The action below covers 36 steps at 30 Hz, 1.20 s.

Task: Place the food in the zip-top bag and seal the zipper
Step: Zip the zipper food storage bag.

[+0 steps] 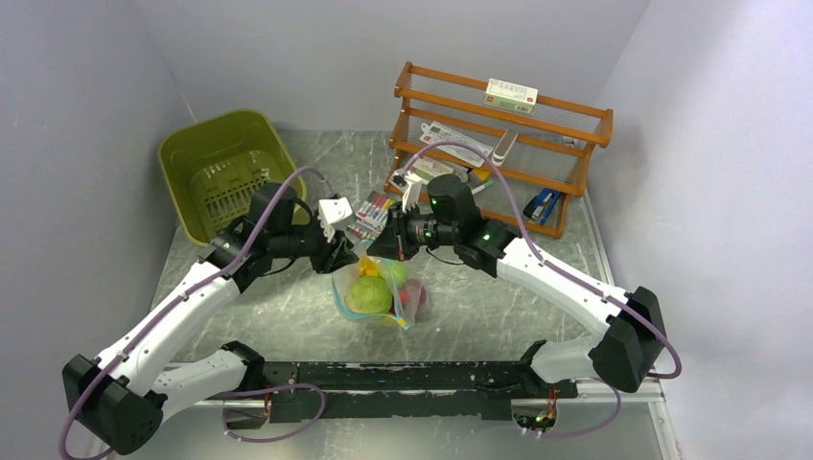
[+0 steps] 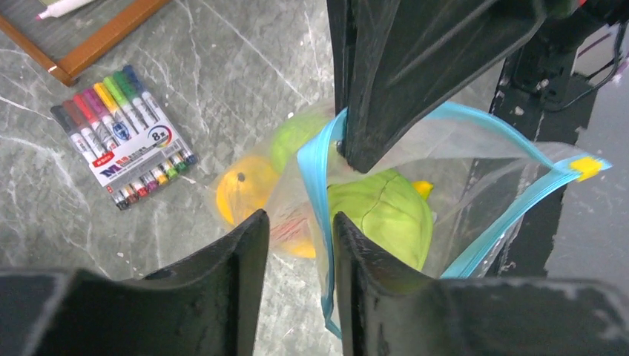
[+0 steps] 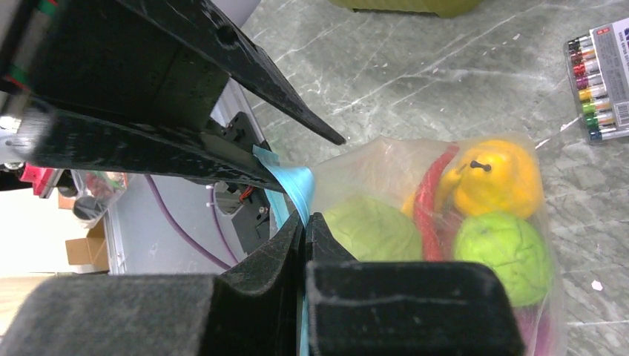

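While fast in right claw (left claw agape), zipper.

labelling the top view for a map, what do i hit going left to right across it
green tub → left gripper → right gripper → wooden rack; the zip-top bag and marker pack overlap the grippers, so left out

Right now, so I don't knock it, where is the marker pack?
In the top view, the marker pack lies mid-table just beyond the zip-top bag, between the green tub on the left and the wooden rack on the right.
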Tool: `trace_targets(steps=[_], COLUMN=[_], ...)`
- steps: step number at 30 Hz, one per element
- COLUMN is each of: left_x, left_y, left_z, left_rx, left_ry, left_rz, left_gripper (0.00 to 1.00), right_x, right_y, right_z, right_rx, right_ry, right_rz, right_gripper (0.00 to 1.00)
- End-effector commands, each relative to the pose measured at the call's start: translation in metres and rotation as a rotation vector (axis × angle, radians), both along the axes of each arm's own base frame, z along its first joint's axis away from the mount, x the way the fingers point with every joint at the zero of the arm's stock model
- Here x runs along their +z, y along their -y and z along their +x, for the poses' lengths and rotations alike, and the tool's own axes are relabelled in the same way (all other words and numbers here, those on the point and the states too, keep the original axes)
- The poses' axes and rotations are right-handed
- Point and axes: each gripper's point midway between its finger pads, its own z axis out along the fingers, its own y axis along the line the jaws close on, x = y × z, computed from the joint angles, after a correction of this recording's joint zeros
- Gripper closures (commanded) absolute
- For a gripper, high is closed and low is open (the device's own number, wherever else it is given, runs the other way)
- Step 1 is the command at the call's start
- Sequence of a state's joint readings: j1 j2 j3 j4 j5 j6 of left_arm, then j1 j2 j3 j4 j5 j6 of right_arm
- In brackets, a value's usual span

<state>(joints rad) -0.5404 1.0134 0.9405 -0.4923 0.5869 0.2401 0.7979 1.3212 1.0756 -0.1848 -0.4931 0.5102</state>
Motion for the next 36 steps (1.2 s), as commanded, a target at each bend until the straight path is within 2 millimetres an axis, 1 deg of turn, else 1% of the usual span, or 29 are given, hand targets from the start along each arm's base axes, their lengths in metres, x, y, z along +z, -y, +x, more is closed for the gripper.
trace_targets(steps=[1, 2, 3, 4, 5, 6, 8, 9, 10, 11, 12, 14, 18, 19, 22, 24, 26, 29, 33, 34, 36], left_x=[-0.010, -0.013, -0.014, -0.014, -0.014, -0.014, -0.013, -0.014, -0.014, -0.014, -0.014, -0.015, -0.013, -0.013, -0.013, -0.015, -0.014, -0.011, -0.015, -0.015, -0.017], left_y=[0.003, 0.003, 0.003, 0.002, 0.001, 0.000, -0.001, -0.001, -0.001, 0.000, 0.000, 0.000, -0.003, -0.004, -0.005, -0.007, -0.007, -0.007, -0.005, -0.004, -0.003], left_z=[0.001, 0.001, 0.001, 0.003, 0.006, 0.009, 0.015, 0.017, 0.018, 0.018, 0.018, 0.018, 0.021, 0.021, 0.023, 0.025, 0.028, 0.031, 0.033, 0.033, 0.032], left_rx=[-0.049, -0.053, -0.054, -0.037, -0.014, 0.016, 0.067, 0.085, 0.100, 0.112, 0.121, 0.138, 0.171, 0.178, 0.188, 0.202, 0.212, 0.217, 0.226, 0.224, 0.224], left_ry=[0.060, 0.061, 0.058, 0.052, 0.046, 0.039, 0.020, 0.007, -0.002, -0.014, -0.022, -0.034, -0.041, -0.042, -0.038, -0.037, -0.033, -0.036, -0.053, -0.054, -0.058], left_rz=[0.010, 0.015, 0.020, 0.023, 0.024, 0.023, 0.016, 0.011, 0.004, -0.005, -0.013, -0.023, -0.023, -0.020, -0.014, -0.004, -0.001, 0.007, 0.003, -0.004, -0.016], left_gripper=[0.70, 0.77, 0.86, 0.92, 0.93, 0.93, 0.93, 0.93, 0.93, 0.93, 0.93, 0.93, 0.93, 0.93, 0.93, 0.93, 0.93, 0.93, 0.93, 0.93, 0.93], right_x=[0.010, 0.010, 0.010, 0.010, 0.008, 0.006, 0.004, -0.001, -0.001, 0.000, 0.003, 0.015, 0.029, 0.028, 0.016, 0.011, 0.005, -0.007, -0.023, -0.025, -0.032], right_y=[0.000, 0.000, 0.000, 0.001, 0.003, 0.005, 0.011, 0.016, 0.020, 0.025, 0.028, 0.035, 0.043, 0.043, 0.040, 0.033, 0.027, 0.020, 0.020, 0.021, 0.027], right_z=[0.003, 0.003, 0.003, 0.002, 0.002, 0.002, 0.001, -0.001, -0.002, -0.004, -0.007, -0.018, -0.050, -0.057, -0.075, -0.089, -0.101, -0.108, -0.116, -0.117, -0.112], right_rx=[0.002, 0.003, 0.003, 0.004, -0.002, -0.012, -0.031, -0.045, -0.057, -0.075, -0.088, -0.082, -0.015, 0.000, 0.034, 0.077, 0.127, 0.162, 0.230, 0.232, 0.211], right_ry=[0.037, 0.037, 0.039, 0.042, 0.046, 0.051, 0.088, 0.112, 0.158, 0.211, 0.262, 0.377, 0.610, 0.647, 0.688, 0.723, 0.784, 0.858, 0.935, 0.945, 0.955], right_rz=[0.014, 0.013, 0.013, 0.010, 0.007, 0.004, 0.014, 0.015, 0.029, 0.041, 0.054, 0.111, 0.153, 0.150, 0.155, 0.196, 0.195, 0.107, 0.023, 0.005, -0.054], right_gripper=[1.00, 1.00, 1.00, 0.97, 0.93, 0.86, 0.70, 0.61, 0.56, 0.54, 0.53, 0.53, 0.51, 0.51, 0.51, 0.51, 0.50, 0.48, 0.45, 0.45, 0.44])
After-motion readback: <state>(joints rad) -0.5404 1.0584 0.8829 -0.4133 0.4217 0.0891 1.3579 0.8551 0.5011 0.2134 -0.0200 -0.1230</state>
